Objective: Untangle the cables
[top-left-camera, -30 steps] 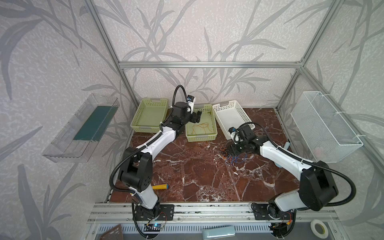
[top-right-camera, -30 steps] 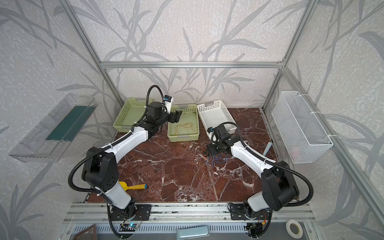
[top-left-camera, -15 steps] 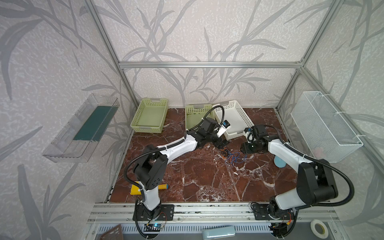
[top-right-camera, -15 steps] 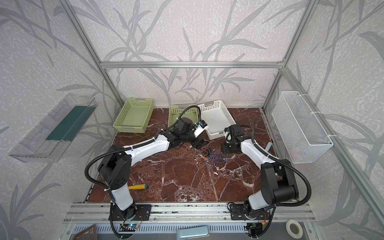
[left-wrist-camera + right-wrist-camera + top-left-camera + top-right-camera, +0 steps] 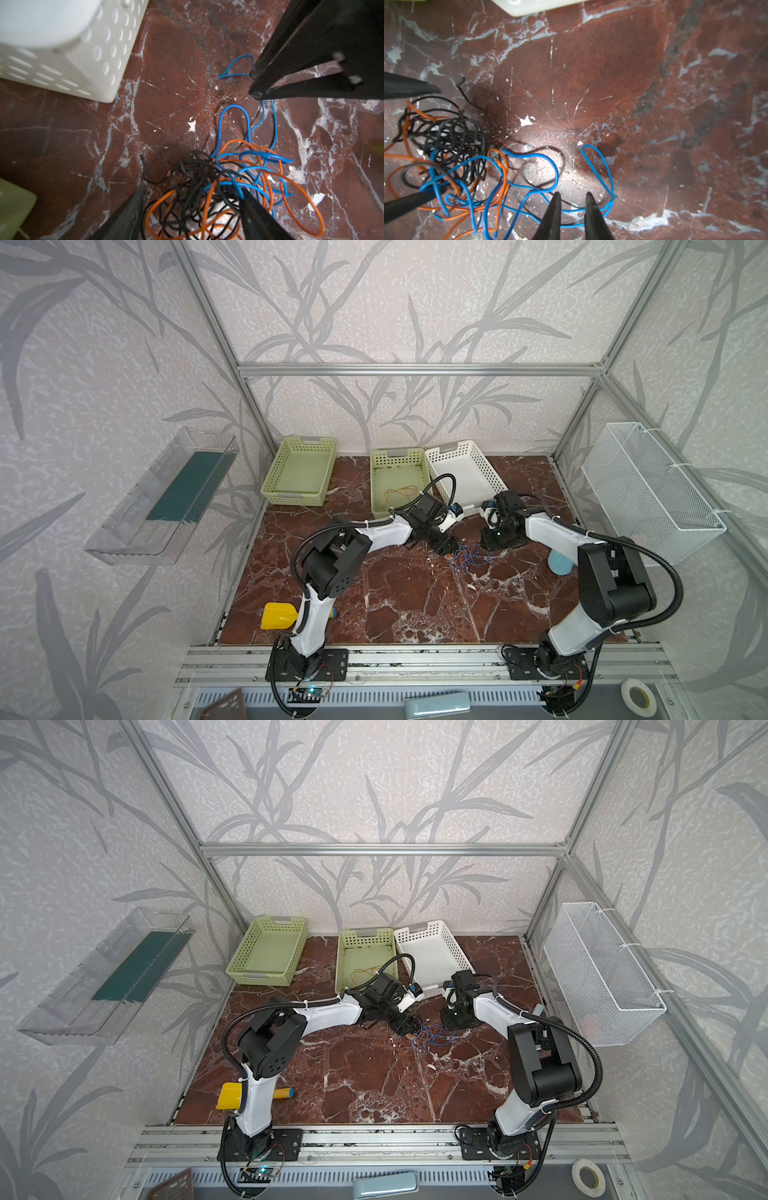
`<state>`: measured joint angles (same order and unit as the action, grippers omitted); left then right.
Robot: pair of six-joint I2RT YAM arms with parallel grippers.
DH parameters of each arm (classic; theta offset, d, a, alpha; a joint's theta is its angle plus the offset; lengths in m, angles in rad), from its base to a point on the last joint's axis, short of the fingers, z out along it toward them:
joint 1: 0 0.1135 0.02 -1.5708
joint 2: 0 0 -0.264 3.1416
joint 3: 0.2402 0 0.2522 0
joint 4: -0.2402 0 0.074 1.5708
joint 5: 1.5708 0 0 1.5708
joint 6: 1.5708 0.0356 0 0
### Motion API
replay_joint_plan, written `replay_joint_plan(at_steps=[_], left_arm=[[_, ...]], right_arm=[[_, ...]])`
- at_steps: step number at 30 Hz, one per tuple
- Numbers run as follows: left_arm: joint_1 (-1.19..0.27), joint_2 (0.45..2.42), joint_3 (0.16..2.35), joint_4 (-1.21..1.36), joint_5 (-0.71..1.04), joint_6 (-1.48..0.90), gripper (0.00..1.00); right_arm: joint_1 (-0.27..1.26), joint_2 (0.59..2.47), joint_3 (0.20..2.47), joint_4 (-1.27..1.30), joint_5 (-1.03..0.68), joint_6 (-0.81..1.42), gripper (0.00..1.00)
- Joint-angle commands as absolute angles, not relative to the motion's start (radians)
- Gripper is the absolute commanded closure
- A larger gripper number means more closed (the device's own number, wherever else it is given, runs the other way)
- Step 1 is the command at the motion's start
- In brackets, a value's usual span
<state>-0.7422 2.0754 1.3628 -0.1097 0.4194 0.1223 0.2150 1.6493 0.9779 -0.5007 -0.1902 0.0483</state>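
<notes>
Cables (image 5: 218,182): thin limp wires, orange, blue and black, in one knotted heap lying flat on the red-brown veined marble tabletop (image 5: 176,83). The black strands are bunched tightest, and blue loops trail loose out of the heap.

Left gripper (image 5: 192,189): black fingers apart, straddling the dense black-and-orange core, so the heap sits between the jaws. Nothing is clamped (tip contact with the marble not readable).

Right gripper (image 5: 572,196): jaws a narrow gap apart, on the far side of the heap from the left jaws. A blue strand crosses between the fingers, and the trailing blue loop (image 5: 608,174) lies just beside them. The gap looks wider than the wire, so I read no pinch.

Outward: a white perforated plastic basket (image 5: 83,62) beyond the left jaws, apart from the heap. In a top view the pale green plastic basket (image 5: 397,455) next to it holds a loose orange wire (image 5: 399,492).

Risks, as I judge them:
- The left jaws, shutting where they stand, would take strands of several colours; pulling then cinches the knot.
- The wire is thin and flat on the marble, so the right jaws could shut on nothing or let it slip.
- The blue threads through the black bunch, so a pull may drag the whole heap.
- The fingertips are near each other, with a chance of collision.
</notes>
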Motion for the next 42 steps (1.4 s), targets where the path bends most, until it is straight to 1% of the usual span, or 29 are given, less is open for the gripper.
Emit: replay_joint_plan(at_steps=[1, 2, 3, 4, 5, 8, 11, 13, 14, 20, 24, 27, 28, 31, 33, 38, 42], left_arm=[[-0.753, 2.093, 1.380, -0.078, 0.400, 0.091, 0.39], [-0.753, 2.096, 1.379, -0.080, 0.393, 0.091, 0.43], [-0.753, 2.096, 1.376, -0.081, 0.386, 0.091, 0.48], [-0.753, 2.094, 1.369, -0.079, 0.377, 0.089, 0.54], [-0.753, 2.093, 1.362, -0.074, 0.372, 0.089, 0.61], [-0.755, 2.089, 1.349, -0.065, 0.358, 0.084, 0.79], [-0.759, 2.073, 1.333, -0.050, 0.340, 0.081, 0.92], [-0.763, 2.056, 1.315, -0.030, 0.332, 0.080, 0.99], [-0.764, 2.047, 1.304, -0.020, 0.327, 0.078, 1.00], [-0.767, 1.967, 1.231, -0.004, 0.282, 0.075, 1.00], [-0.767, 1.908, 1.175, 0.008, 0.265, 0.074, 1.00], [-0.767, 1.895, 1.163, 0.011, 0.265, 0.070, 1.00], [-0.769, 1.896, 1.164, 0.012, 0.268, 0.068, 1.00], [-0.772, 1.901, 1.172, 0.014, 0.264, 0.066, 1.00], [-0.773, 1.903, 1.176, 0.013, 0.262, 0.065, 1.00], [-0.775, 1.909, 1.184, 0.003, 0.259, 0.066, 1.00], [-0.777, 1.911, 1.187, 0.005, 0.267, 0.070, 1.00]], right_arm=[[0.212, 1.640, 0.993, -0.508, -0.150, 0.031, 0.82], [0.212, 1.638, 0.995, -0.508, -0.138, 0.025, 0.80], [0.212, 1.637, 0.998, -0.509, -0.130, 0.023, 0.77], [0.212, 1.636, 1.003, -0.511, -0.125, 0.019, 0.68], [0.212, 1.632, 1.006, -0.509, -0.122, 0.018, 0.61], [0.212, 1.618, 1.001, -0.490, -0.117, 0.019, 0.52], [0.212, 1.640, 1.004, -0.479, -0.115, 0.018, 0.46], [0.212, 1.671, 1.022, -0.485, -0.110, 0.011, 0.45], [0.212, 1.685, 1.034, -0.494, -0.104, 0.009, 0.45], [0.199, 1.658, 1.027, -0.480, -0.031, -0.001, 0.43], [0.176, 1.686, 1.043, -0.497, -0.034, -0.019, 0.43], [0.176, 1.701, 1.052, -0.483, -0.087, -0.026, 0.43], [0.176, 1.734, 1.056, -0.476, -0.118, -0.028, 0.44], [0.184, 1.767, 1.077, -0.476, -0.189, -0.042, 0.47], [0.196, 1.770, 1.081, -0.479, -0.197, -0.048, 0.48], [0.204, 1.713, 1.037, -0.452, -0.201, -0.048, 0.47], [0.204, 1.747, 1.061, -0.461, -0.197, -0.055, 0.47]])
